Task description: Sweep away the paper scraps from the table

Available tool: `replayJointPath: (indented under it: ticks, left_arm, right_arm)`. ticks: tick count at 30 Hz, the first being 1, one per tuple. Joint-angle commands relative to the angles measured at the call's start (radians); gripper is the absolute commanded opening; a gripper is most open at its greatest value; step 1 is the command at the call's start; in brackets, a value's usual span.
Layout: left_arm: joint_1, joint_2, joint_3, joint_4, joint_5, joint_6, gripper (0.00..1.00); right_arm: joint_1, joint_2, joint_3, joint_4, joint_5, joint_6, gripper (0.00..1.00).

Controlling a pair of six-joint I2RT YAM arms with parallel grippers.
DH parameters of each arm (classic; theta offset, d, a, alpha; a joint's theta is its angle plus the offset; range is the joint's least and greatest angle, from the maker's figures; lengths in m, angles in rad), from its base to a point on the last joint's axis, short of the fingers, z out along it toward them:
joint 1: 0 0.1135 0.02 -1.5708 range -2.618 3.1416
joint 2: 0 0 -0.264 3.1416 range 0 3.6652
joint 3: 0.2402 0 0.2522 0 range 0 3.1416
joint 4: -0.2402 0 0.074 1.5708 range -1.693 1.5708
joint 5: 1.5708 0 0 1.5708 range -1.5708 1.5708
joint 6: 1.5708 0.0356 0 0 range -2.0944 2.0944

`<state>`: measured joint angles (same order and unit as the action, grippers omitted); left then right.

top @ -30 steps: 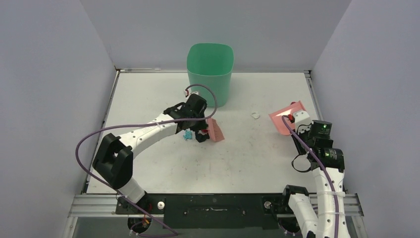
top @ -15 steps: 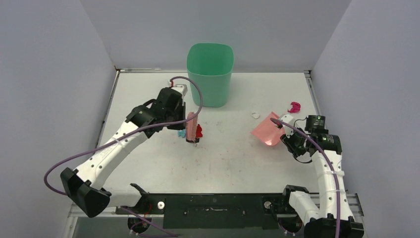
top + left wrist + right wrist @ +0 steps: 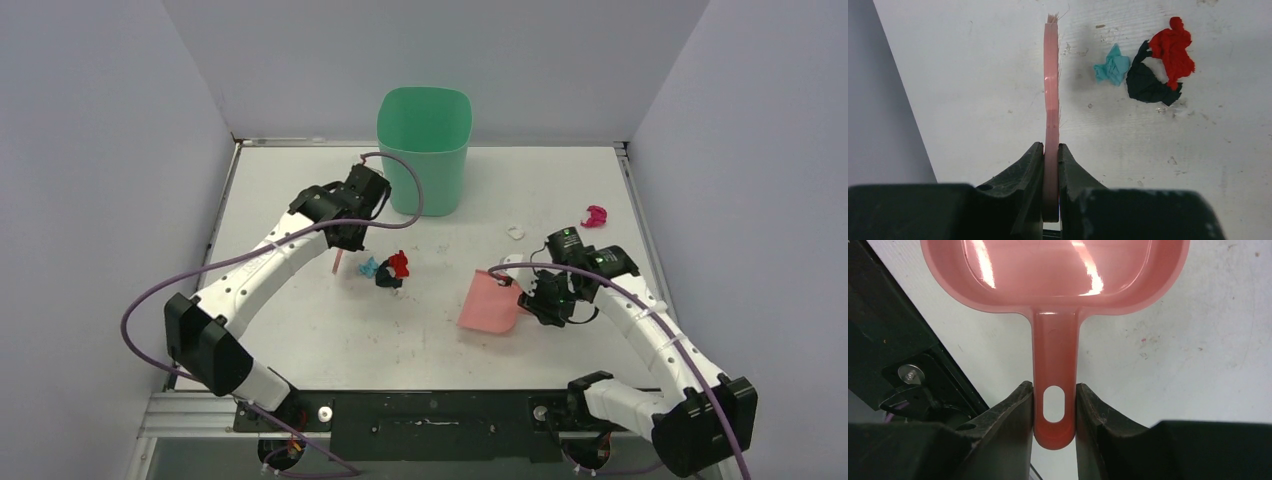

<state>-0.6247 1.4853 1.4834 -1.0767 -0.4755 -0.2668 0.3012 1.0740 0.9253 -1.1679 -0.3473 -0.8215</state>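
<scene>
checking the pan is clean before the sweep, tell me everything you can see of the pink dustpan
The dustpan is glossy pink plastic: a shallow, round-cornered tray, empty where visible, with a flat handle ending in an oval hanging hole. The right gripper is shut on that handle end. The pan sits low over the white table, right of the scrap cluster and apart from it; whether it touches the table cannot be told.

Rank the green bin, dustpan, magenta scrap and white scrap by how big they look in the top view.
Largest to smallest:
1. green bin, though it stands tall, so nearness to the camera may add to its size
2. dustpan
3. magenta scrap
4. white scrap
</scene>
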Motion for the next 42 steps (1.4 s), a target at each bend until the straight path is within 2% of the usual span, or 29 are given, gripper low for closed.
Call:
replayJointPath:
  ticks: [1,4,8,14,20,28,35,42]
  left_arm:
    - [0.001,0.067,0.025,-0.005,-0.069,0.022,0.0]
    - [-0.004,0.119,0.018,0.031,-0.004,0.013,0.0]
    - [-0.004,0.15,-0.003,0.095,0.091,0.015,0.0]
    - [-0.007,0.178,-0.062,0.208,0.338,-0.017,0.0]
    - [-0.034,0.174,-0.083,0.27,0.53,-0.079,0.0]
    - [-0.099,0.114,-0.035,0.26,0.592,-0.138,0.0]
    - [-0.103,-0.007,-0.029,0.349,0.749,-0.235,0.0]
    - [-0.077,-0.094,0.019,0.284,0.622,-0.211,0.0]
  right_arm:
    - [0.137,0.072,0.001,0.087,0.142,0.142,0.05]
    - [0.173,0.151,-0.012,0.137,0.183,0.179,0.05]
    - [0.186,0.258,0.004,0.199,0.162,0.213,0.05]
    - [0.224,0.38,0.046,0.252,0.094,0.214,0.05]
    - [0.29,0.474,0.075,0.285,0.112,0.248,0.05]
    - [0.286,0.503,0.068,0.344,0.123,0.301,0.05]
    - [0.231,0.425,0.014,0.375,0.095,0.296,0.05]
    - [0.152,0.31,-0.001,0.283,0.097,0.227,0.05]
